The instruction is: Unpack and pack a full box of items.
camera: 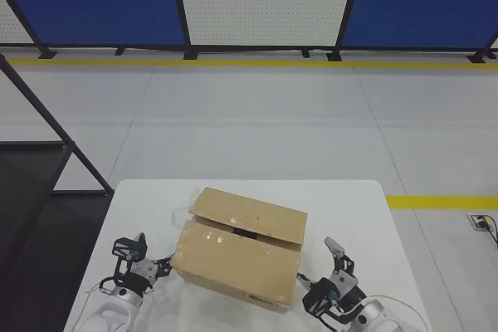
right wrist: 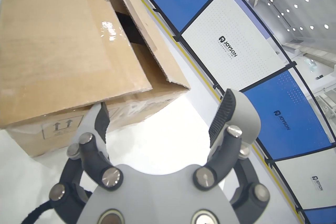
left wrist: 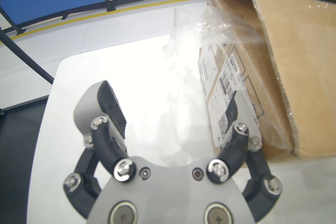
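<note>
Box (camera: 241, 249) slightly ajar. L gripper (left wrist: 170, 101) just beside its left end, jaws wide, empty. R gripper (right wrist: 165, 104) beside right end, likewise wide.

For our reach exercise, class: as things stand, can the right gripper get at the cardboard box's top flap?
Probably yes. The right gripper is open right beside the cardboard box, one finger close to the overhanging corner of the top flap, with nothing between them.
</note>
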You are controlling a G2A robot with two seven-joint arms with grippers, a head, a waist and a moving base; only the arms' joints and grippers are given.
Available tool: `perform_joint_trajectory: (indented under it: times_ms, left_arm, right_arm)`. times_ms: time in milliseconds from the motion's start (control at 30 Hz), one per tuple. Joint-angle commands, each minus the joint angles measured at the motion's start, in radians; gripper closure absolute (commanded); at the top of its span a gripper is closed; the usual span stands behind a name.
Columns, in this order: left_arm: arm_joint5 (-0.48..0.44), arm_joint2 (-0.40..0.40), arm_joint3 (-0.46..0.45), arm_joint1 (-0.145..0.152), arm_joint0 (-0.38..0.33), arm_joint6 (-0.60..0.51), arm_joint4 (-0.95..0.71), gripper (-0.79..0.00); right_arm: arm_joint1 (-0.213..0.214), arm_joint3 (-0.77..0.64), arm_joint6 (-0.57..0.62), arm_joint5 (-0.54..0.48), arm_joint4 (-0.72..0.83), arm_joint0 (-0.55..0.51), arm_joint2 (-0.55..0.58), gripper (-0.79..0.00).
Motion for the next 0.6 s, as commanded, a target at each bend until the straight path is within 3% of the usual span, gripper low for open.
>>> perform_joint_trajectory:
  times_ms: [0, 267, 567]
  left_arm:
    - [-0.002, 0.002, 0.002, 0.000, -0.001, 0.000, 0.000, -0.785]
    - [-0.016, 0.014, 0.012, -0.001, -0.016, -0.008, 0.008, -0.785]
    - [-0.015, 0.033, 0.011, -0.004, -0.026, -0.009, 0.018, -0.785]
  right_arm:
    - [0.005, -0.009, -0.015, -0.002, 0.002, -0.032, 0.032, -0.785]
    - [0.027, -0.056, -0.104, -0.097, 0.015, -0.173, 0.154, -0.785]
    - [0.040, -0.055, -0.227, -0.201, 0.017, -0.241, 0.156, -0.785]
